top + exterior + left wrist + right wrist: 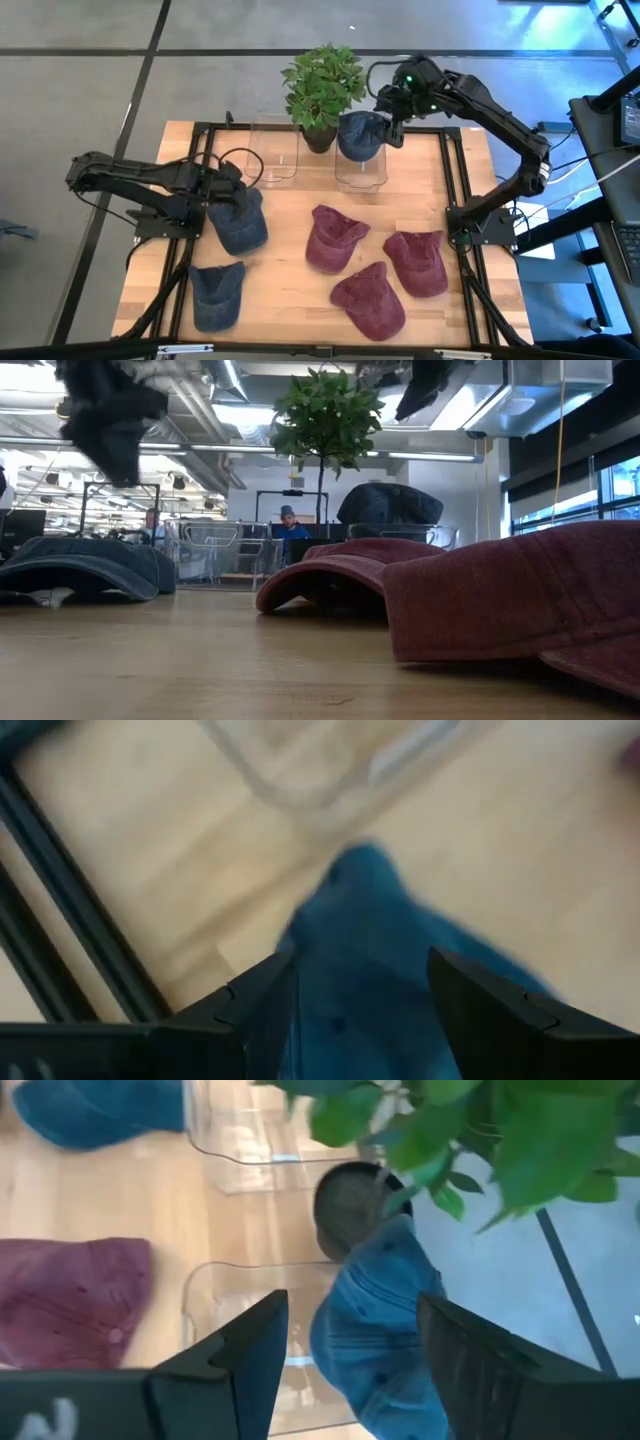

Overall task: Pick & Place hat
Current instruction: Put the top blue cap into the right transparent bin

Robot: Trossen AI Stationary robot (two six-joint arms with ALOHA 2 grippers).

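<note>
My left gripper (225, 192) (360, 990) is over the table's left half, part open above a blue denim hat (242, 225) (105, 425) that lies on the table. My right gripper (392, 125) (350, 1300) is open, high above the right-hand clear bin (362, 178). A second blue hat (358, 135) (390, 505) (380, 1320) rests on that bin's far rim, below and between the fingers without touching them. A third blue hat (215, 295) lies flat near the near left corner. My left gripper has its two fingers open above the blue hat's cloth (350, 940), coming from above and from the table's left. Brim or crown, I cannot tell. The hat lies on the table below the fingers (105, 440).
Three maroon hats (335, 240) (415, 262) (370, 300) lie on the table's right half. An empty clear bin (272, 160) stands left of the other. A potted plant (322, 90) stands between the bins at the far edge. A dark frame (190, 180) runs around the wooden table.
</note>
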